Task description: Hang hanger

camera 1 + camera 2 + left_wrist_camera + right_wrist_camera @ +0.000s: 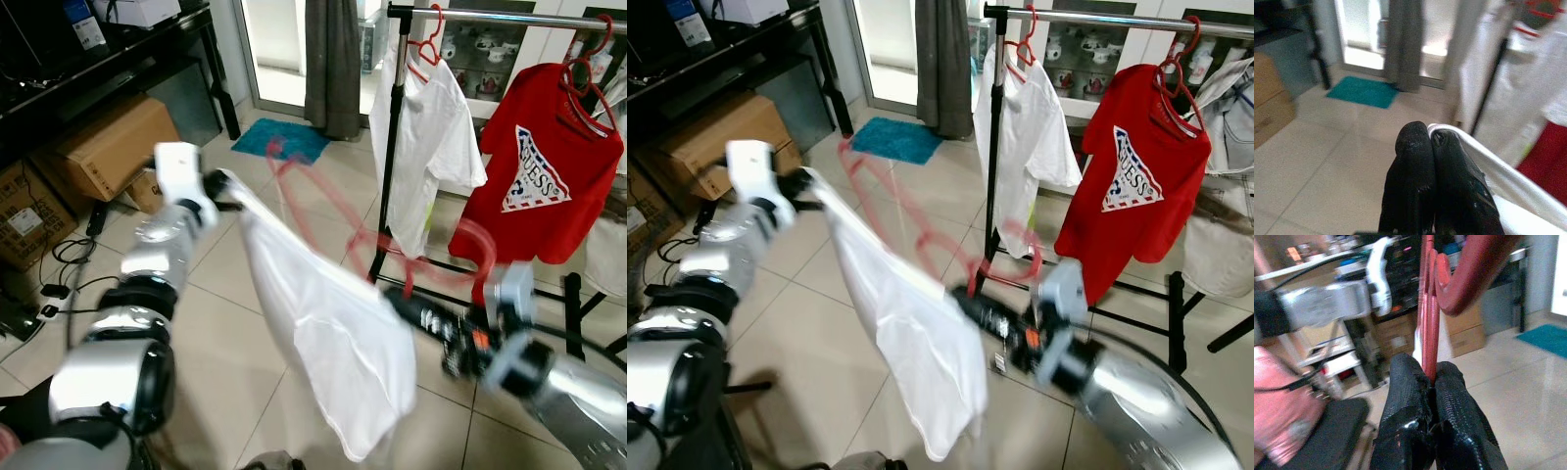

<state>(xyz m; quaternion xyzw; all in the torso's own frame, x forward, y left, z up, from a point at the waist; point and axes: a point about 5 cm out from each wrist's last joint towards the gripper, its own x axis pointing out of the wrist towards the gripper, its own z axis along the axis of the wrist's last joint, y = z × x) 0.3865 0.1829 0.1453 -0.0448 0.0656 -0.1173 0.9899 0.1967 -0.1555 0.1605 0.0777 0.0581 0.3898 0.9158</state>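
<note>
The red hanger (333,211), a thin curved plastic frame blurred in the head views, is held in the air between the two arms over the tiled floor (235,294), in front of the clothes rack (397,147). A white shirt (328,338) hangs from the left end effector, drooping to a point low down. The right end effector (1431,379) has its black fingers pressed together on the hanger's red bar near the hook. The left end effector (1431,139) is closed on the white shirt's edge at the upper left corner of the cloth. On the rack's metal rail (509,17) a white T-shirt (426,137) and a red T-shirt (549,166) hang on red hangers; the red one bears a triangle print reading "GUESS". To the left stand cardboard boxes (113,147) under a black desk (118,54), with cables (69,259) on the floor. A teal mat (282,139) lies before a grey curtain (331,64).
</note>
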